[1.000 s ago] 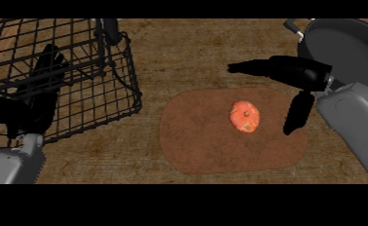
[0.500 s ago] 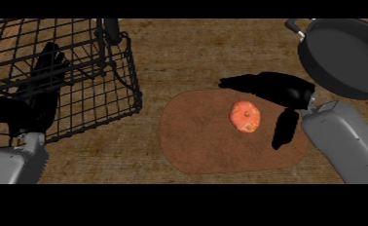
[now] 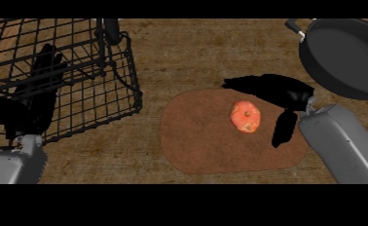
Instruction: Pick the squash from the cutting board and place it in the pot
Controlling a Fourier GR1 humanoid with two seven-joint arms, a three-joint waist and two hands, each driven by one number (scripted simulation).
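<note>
We note the pot (image 3: pixel 338 57) cut off at right, the squash (image 3: pixel 245 116) lying lengthwise up-down on the cutting board (image 3: pixel 215 147), right hand (image 3: pixel 280 93) spread unclenched around it, left hand (image 3: pixel 32 98) relaxed.

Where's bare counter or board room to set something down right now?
Free: counter strip between wire basket and cutting board; counter between basket and pot; the board's left half. Crowded: around the squash, with the right hand bracketing it. Left hand rests by the basket.
</note>
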